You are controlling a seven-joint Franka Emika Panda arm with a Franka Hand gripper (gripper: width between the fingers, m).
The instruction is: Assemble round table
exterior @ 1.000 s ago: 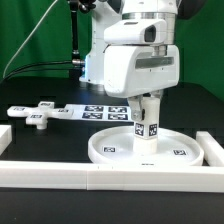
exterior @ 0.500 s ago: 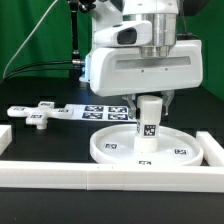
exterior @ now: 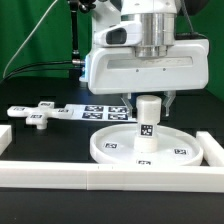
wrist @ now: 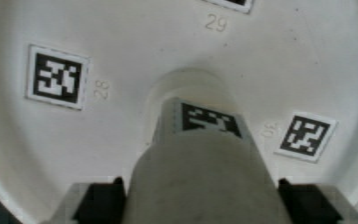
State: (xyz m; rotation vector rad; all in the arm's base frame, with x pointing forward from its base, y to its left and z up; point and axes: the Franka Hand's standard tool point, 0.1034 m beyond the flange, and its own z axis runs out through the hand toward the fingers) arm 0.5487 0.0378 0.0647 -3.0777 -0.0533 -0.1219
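- Your fingers [wrist: 101, 198] are closed on the leg [exterior: 146, 120]: the wrist view shows one dark fingertip pressed against each side of it, with no gap on either side.
- The leg stands upright between the fingers, gripped near its top end. It hangs straight down from them in the exterior view.
- Directly below the fingers lies the disc [exterior: 112, 138], flat on the black bench [exterior: 50, 145] with its rim up.
- The leg's lower end meets the middle of the disc. You cannot tell from either view whether it is fully seated there.
- A tag [exterior: 143, 128] on the leg's side faces the exterior camera, just under the fingers.
- More tags lie on the disc's floor around the leg, apart from it. Three of them show in the wrist view, one on each side of the leg and one cut off at the top edge.
- The foot [exterior: 35, 115] lies flat on the bench, well apart from the fingers toward the exterior view's left and touching nothing they hold.
- The marker board [exterior: 100, 111] lies between the foot and the fingers, behind the disc.
- The rails [exterior: 110, 176] run along the bench on the camera's side of the fingers, and one short piece sits just beside the disc on the exterior view's right.
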